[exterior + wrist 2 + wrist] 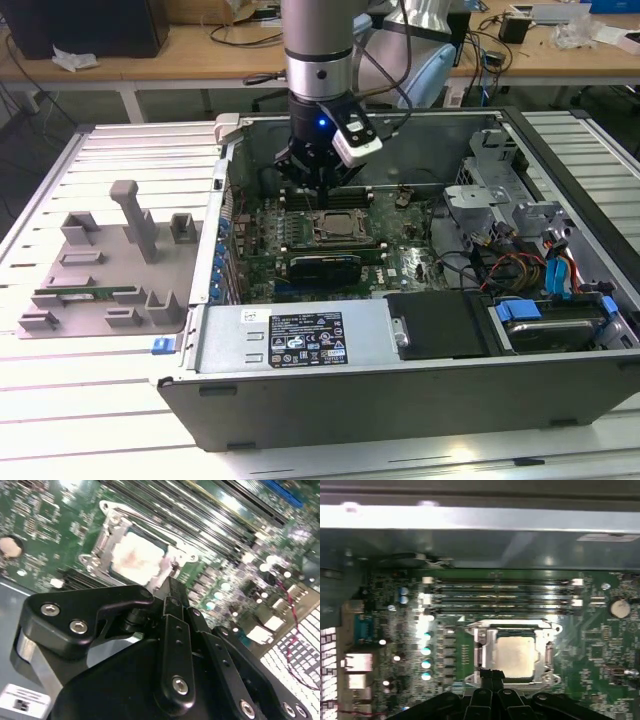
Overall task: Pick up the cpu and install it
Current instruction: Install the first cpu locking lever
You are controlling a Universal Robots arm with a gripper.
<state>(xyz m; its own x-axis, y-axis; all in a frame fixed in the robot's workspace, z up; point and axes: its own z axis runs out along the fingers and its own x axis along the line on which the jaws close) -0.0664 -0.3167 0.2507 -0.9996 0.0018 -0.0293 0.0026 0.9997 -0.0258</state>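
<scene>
The cpu (pixel 516 652) lies flat in the socket frame (pixel 482 650) on the green motherboard, its silver top showing in both wrist views (pixel 137 557). In the exterior view the socket (pixel 340 226) sits in the middle of the open computer case. My gripper (pixel 492 674) hangs just above the board at the socket's edge, beside the cpu. Its black fingertips (pixel 172 591) are pressed together with nothing between them. In the exterior view the gripper (pixel 318 182) hangs over the back rim of the socket.
Memory slots (pixel 502 597) run along the board beside the socket, close to the case wall (pixel 350 122). A grey fixture (pixel 105 265) holding a green memory stick (pixel 85 295) lies at the exterior view's left. Cables and drive bays (pixel 530 270) crowd the case's right side.
</scene>
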